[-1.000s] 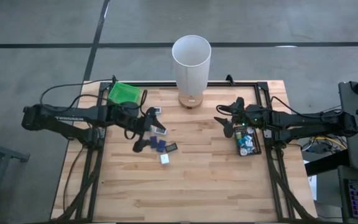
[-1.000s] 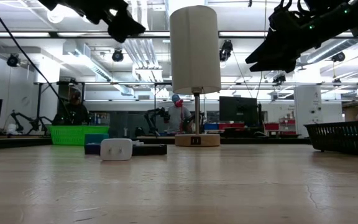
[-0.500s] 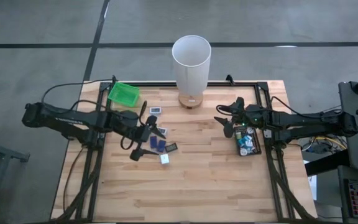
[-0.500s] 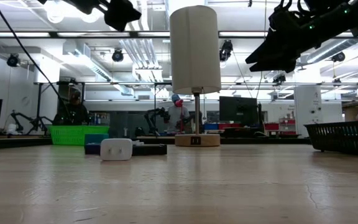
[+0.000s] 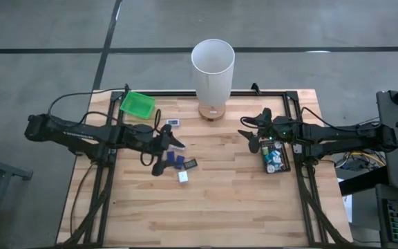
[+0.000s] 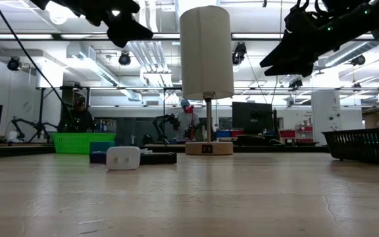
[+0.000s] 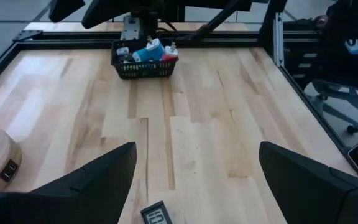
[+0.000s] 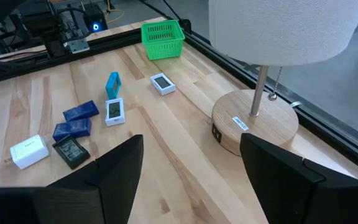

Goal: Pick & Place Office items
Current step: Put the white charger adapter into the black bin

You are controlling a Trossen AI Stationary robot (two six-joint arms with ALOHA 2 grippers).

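Observation:
Several small office items lie left of the table's centre: dark blue pieces [image 5: 175, 161], a dark flat piece [image 5: 191, 164], a white block [image 5: 183, 177] and a small grey-white piece [image 5: 173, 122]. The right wrist view also shows a teal piece [image 8: 112, 84] and a white piece with a screen [image 8: 114, 111]. My left gripper [image 5: 168, 152] hangs open above this group, touching nothing. My right gripper [image 5: 252, 138] is open, raised beside the black tray [image 5: 286, 166], which holds more pieces [image 7: 149, 51]. Both grippers hang high above the tabletop in the low view.
A tall white lamp [image 5: 213, 66] stands on a round wooden base [image 8: 253, 121] at the far middle of the table. A green tray [image 5: 138, 104] sits at the far left corner. Bare wood spreads across the near half of the table [image 5: 206, 214].
My left arm has swung a little toward the near edge, uncovering more of the green tray. Its gripper rose slightly, then came back down over the items, and it stayed open.

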